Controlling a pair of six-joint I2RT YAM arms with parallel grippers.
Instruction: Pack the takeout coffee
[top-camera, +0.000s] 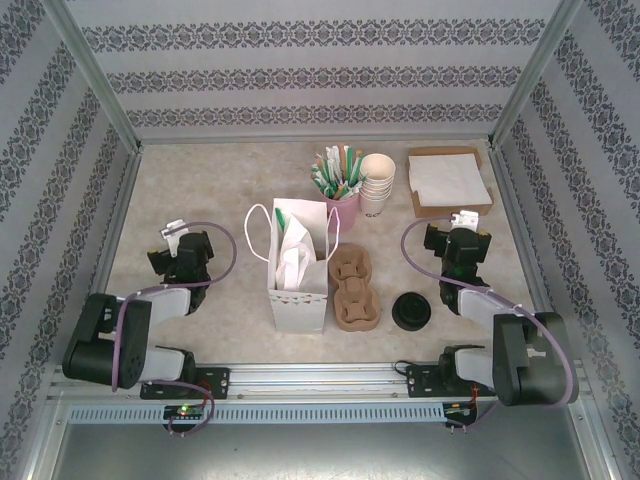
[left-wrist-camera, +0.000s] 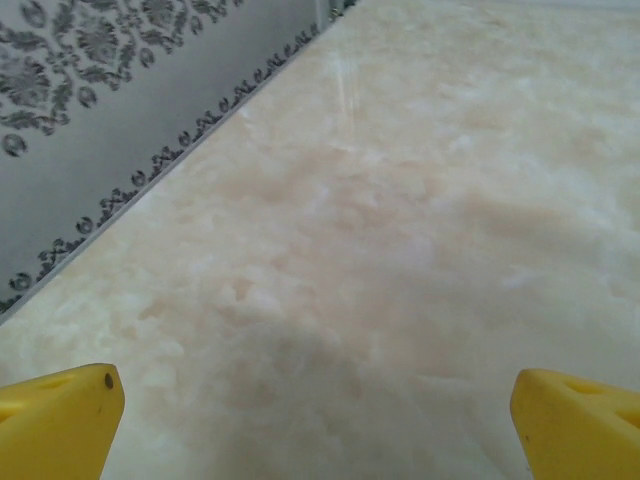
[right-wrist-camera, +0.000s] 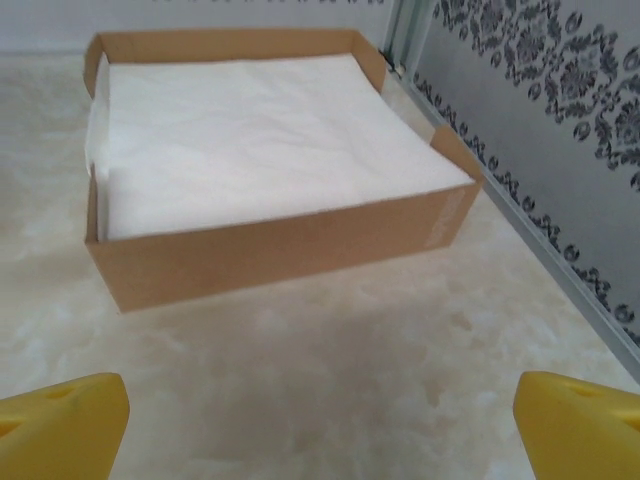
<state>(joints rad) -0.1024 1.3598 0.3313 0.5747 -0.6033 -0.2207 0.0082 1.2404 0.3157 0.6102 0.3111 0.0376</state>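
Both claws gape empty: left claw (left-wrist-camera: 320, 425) over the tabletop (left-wrist-camera: 400, 200), right claw (right-wrist-camera: 320, 425) facing the napkin box (right-wrist-camera: 270, 250). The bag (top-camera: 298, 295) stands centre frame (open-mouthed, ready for loading) beside the cup carrier (top-camera: 355, 290).

Robot test cell dressed as a café counter. Aluminium posts (top-camera: 94, 75) hold wallpaper-patterned panels (top-camera: 300, 80) around three sides of a marble-look table (top-camera: 200, 180), with a metal rail (top-camera: 320, 378) along its near edge. Paper cups (top-camera: 377, 185) and a napkin box (top-camera: 450, 210) stand near the far edge.
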